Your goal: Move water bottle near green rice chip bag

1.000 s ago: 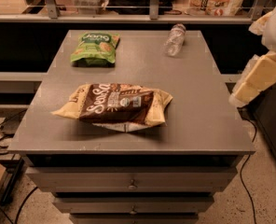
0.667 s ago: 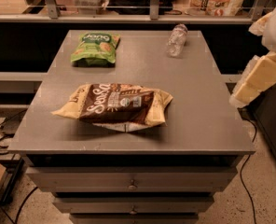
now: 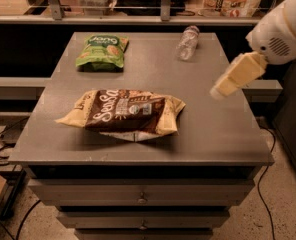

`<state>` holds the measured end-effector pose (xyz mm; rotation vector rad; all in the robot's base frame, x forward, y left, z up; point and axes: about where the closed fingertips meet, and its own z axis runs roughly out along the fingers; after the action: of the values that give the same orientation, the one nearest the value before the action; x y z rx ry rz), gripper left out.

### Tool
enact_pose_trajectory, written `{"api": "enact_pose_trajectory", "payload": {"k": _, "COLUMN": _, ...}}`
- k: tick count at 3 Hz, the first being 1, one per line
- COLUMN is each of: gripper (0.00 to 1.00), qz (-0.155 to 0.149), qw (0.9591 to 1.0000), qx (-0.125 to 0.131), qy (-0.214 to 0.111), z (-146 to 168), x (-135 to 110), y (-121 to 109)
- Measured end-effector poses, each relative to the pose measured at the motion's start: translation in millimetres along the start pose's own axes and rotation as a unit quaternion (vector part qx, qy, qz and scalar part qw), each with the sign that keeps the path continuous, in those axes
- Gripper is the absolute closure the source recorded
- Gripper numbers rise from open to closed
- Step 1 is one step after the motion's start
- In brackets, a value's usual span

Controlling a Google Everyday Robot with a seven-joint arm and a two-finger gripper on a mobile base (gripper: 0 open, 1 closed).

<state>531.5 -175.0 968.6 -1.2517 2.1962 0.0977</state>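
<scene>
Hand [image 3: 234, 78] hung at frame right above the surface [image 3: 213, 129], nothing seen in it; how open, couldn't tell. Water bottle [image 3: 188, 42] lay upper center-right, well apart from green chip bag [image 3: 102, 51] upper left. Brown bag [image 3: 123, 114] sat center.

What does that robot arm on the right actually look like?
The arm is a fat, rounded white shell with a round patch of small dots. Its gripper, above the right side of the table, is a pale cream, blocky wedge. No cables show on it.
</scene>
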Motion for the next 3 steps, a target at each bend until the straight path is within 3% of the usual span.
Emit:
{"api": "enact_pose_trajectory", "payload": {"k": 1, "gripper": 0.00, "qz": 0.057, "qw": 0.9971, "qx": -0.008, "qy": -0.050, "z": 45, "x": -19, "y": -23}}
{"api": "enact_pose_trajectory", "payload": {"k": 2, "gripper": 0.00, "qz": 0.101, "qw": 0.9899, "qx": -0.013, "qy": -0.099, "z": 87, "x": -38, "y": -48}}
{"api": "enact_pose_trajectory", "payload": {"k": 3, "gripper": 0.00, "qz": 0.142, "qw": 0.9812, "qx": 0.003, "qy": -0.130, "z": 132, "x": -54, "y": -84}}
